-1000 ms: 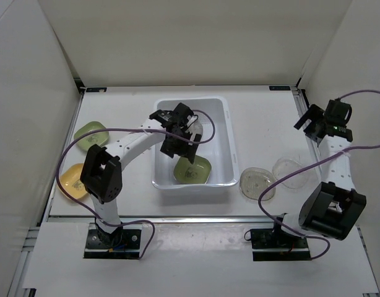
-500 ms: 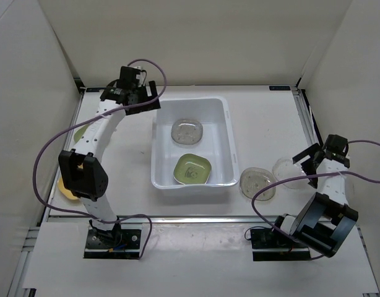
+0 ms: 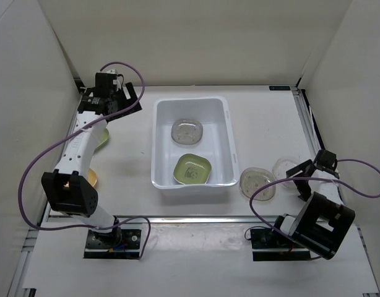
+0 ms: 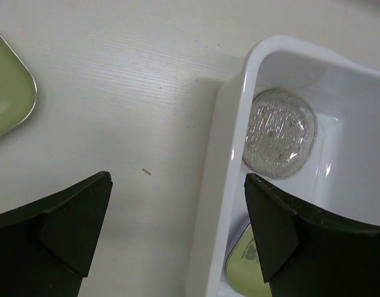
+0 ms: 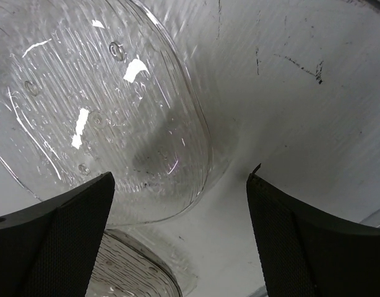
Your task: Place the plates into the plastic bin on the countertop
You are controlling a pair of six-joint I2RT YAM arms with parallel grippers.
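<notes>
The white plastic bin (image 3: pixel 227 145) stands mid-countertop and holds a clear plate (image 3: pixel 187 131) and a light-green plate (image 3: pixel 192 169). My left gripper (image 3: pixel 109 102) is open and empty, above the countertop left of the bin's far-left corner. The left wrist view shows the bin's rim (image 4: pixel 218 185), the clear plate (image 4: pixel 280 133) inside, and a green plate (image 4: pixel 7 93) on the countertop. My right gripper (image 3: pixel 299 178) is open and low over a clear plate (image 3: pixel 288 168) at the right. That plate (image 5: pixel 97 111) lies just ahead of the left finger, and another clear plate (image 5: pixel 128 272) lies beside it.
A second clear plate (image 3: pixel 257 184) lies right of the bin's near corner. A light-green plate (image 3: pixel 100 137) and a yellow-orange plate (image 3: pixel 91 179) lie at the left, partly hidden by my left arm. White walls enclose the countertop; the metal rail (image 3: pixel 177 218) runs along the front.
My left gripper left the bin and swung out to the far left corner, leaving both plates inside. My right gripper dropped from the far right down to the clear plate.
</notes>
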